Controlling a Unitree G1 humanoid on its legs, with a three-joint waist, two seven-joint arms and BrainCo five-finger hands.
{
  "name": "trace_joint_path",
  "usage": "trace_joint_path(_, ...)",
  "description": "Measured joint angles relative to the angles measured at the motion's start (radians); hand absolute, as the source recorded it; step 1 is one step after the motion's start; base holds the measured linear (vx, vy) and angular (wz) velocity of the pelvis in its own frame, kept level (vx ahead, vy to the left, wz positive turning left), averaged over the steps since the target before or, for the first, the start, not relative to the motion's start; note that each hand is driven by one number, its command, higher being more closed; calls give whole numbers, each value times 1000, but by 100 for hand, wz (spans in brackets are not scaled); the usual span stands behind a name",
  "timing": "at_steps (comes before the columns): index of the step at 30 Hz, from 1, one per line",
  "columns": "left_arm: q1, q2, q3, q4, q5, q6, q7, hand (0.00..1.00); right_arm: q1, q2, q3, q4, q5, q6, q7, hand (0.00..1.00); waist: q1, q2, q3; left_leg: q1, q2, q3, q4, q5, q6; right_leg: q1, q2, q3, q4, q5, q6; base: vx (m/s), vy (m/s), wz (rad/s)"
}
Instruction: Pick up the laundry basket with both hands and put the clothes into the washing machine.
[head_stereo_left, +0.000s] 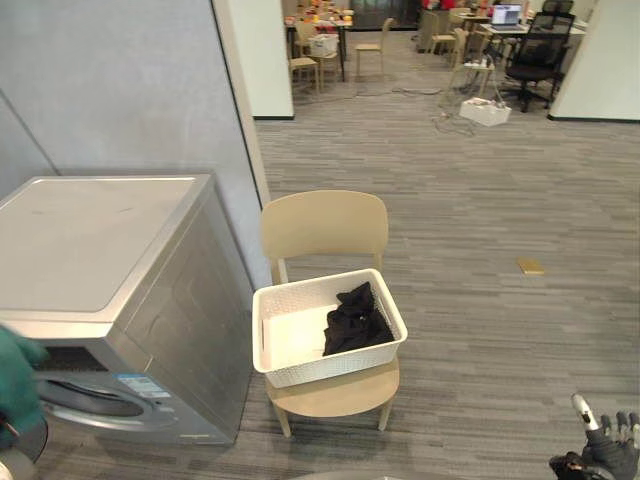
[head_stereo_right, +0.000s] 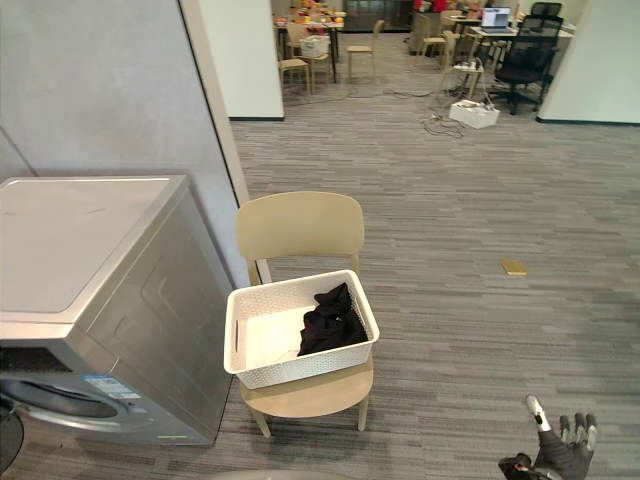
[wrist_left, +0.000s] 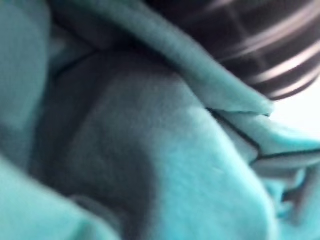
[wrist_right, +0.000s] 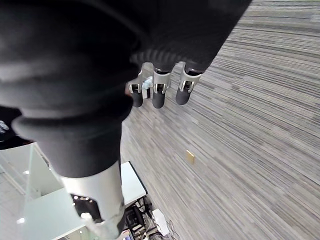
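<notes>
A white laundry basket (head_stereo_left: 330, 372) sits on the seat of a beige chair (head_stereo_left: 325, 225). Black clothes (head_stereo_left: 355, 320) are heaped in its right half; the left half shows bare bottom. The grey washing machine (head_stereo_left: 100, 240) stands to the chair's left, its round porthole (head_stereo_left: 85, 400) low on the front. A teal cloth (head_stereo_left: 14, 385) hangs in front of that porthole, at the lower left edge. The same teal cloth (wrist_left: 150, 150) lies right against my left hand (wrist_left: 250, 35), covering its fingers. My right hand (head_stereo_left: 608, 455) hangs low at the right, far from the basket, fingers (wrist_right: 159, 92) straight and holding nothing.
A grey partition wall (head_stereo_left: 130, 90) rises behind the washing machine. A small yellow object (head_stereo_left: 531, 266) lies on the striped carpet to the chair's right. Far back stand office chairs, tables and a white box (head_stereo_left: 485, 112) on the floor.
</notes>
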Motion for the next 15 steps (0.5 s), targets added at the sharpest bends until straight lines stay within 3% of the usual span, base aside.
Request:
trace_joint_path(3, 85, -108, -119, 77, -49, 12, -9, 100, 7, 3, 29, 96, 33, -3, 2, 0, 5, -15, 4, 3, 6, 14, 0, 0, 0, 16, -6, -37, 21, -21, 4, -49, 5, 40)
trace_joint_path(5, 82, -103, -172, 219, -75, 24, -45, 100, -11, -6, 43, 212, 62, 0, 9, 0, 21, -19, 9, 1, 9, 37, 0, 0, 0, 14, -9, -42, 20, -21, 4, -42, 10, 8)
trace_joint_path(8, 60, -105, -215, 477, -92, 48, -98, 100, -76, -30, 49, 455, 80, 16, 11, 0, 21, -14, 12, 4, 2, 51, 0, -2, -1, 16, -19, -42, 21, -20, 4, -36, 25, -3)
trace_joint_path(9, 32, -102, -223, 605, -93, 65, -124, 100, -107, -38, 47, 573, 88, 24, 16, 0, 21, -17, 14, 1, 0, 58, -1, -13, -17, 15, -23, -42, 19, -20, 4, -40, 54, -1)
trace_joint_path(11, -20, -91, -236, 822, -93, 88, -159, 100, -122, -29, 57, 717, 87, 43, 37, 0, 21, -45, 7, 5, -19, 75, 17, -31, 0, 14, -56, -41, 3, -21, 3, 24, 55, -5)
trace_joint_path(12, -47, -91, -242, 957, -88, 114, -183, 100, -143, -39, 49, 789, 57, 57, 42, 0, 21, -21, 24, 0, -22, 76, 24, -35, 7, 15, -50, -38, 2, -20, 4, 47, 31, -15)
trace_joint_path(15, -79, -88, -262, 1155, -46, 150, -227, 100, -176, -39, 7, 918, -27, 95, 56, 0, 13, -34, 37, -2, -46, 80, 1, -35, 7, 14, -68, -33, -13, -20, 4, 16, 57, -4)
